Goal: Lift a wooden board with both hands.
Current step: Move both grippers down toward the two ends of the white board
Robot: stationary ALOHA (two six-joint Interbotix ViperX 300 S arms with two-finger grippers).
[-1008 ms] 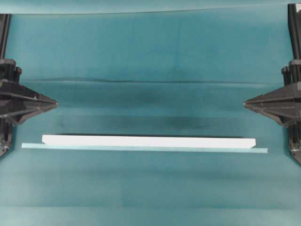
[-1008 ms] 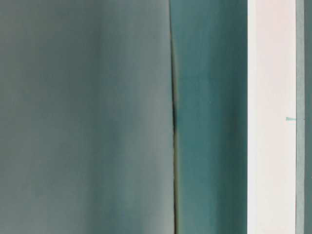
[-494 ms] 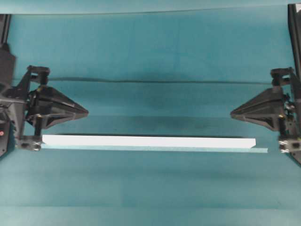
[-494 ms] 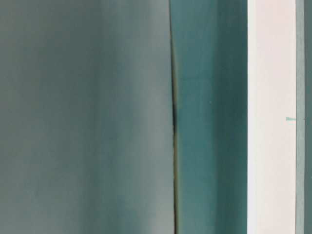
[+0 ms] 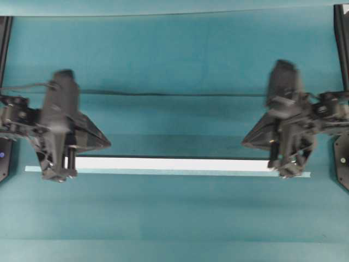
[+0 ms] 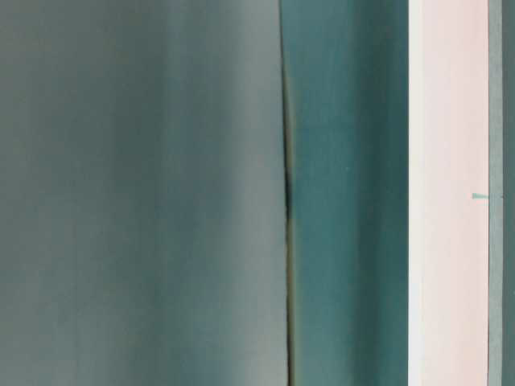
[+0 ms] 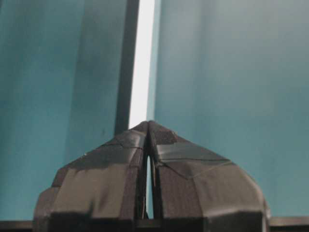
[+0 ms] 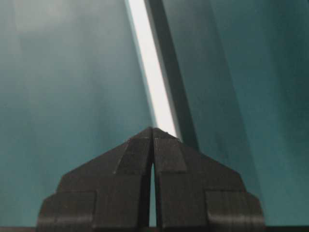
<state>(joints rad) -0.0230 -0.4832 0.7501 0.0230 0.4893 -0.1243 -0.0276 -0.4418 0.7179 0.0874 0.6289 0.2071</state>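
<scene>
The wooden board [image 5: 174, 164] is a long white plank with a dark far edge, lying flat across the teal cloth. In the table-level view the board [image 6: 447, 193] is a white vertical band. My left gripper [image 5: 108, 145] hovers over the board's left end, blurred by motion. My right gripper [image 5: 244, 143] hangs likewise over the right end. In the left wrist view the left gripper [image 7: 147, 123] is shut, tips touching, with the board [image 7: 143, 58] running away beyond them. The right gripper [image 8: 153, 128] is shut too, with the board [image 8: 153, 72] ahead of it. Nothing is between either pair of jaws.
A thin pale teal tape strip [image 5: 163, 172] lies along the board's near edge and sticks out past both ends. A crease [image 5: 174, 94] crosses the cloth behind the board. Black frame posts [image 5: 5, 33] stand at the back corners.
Both arms have swung in from the table's sides and now stand over the board's two ends. The board has not moved. Both grippers stay shut.
</scene>
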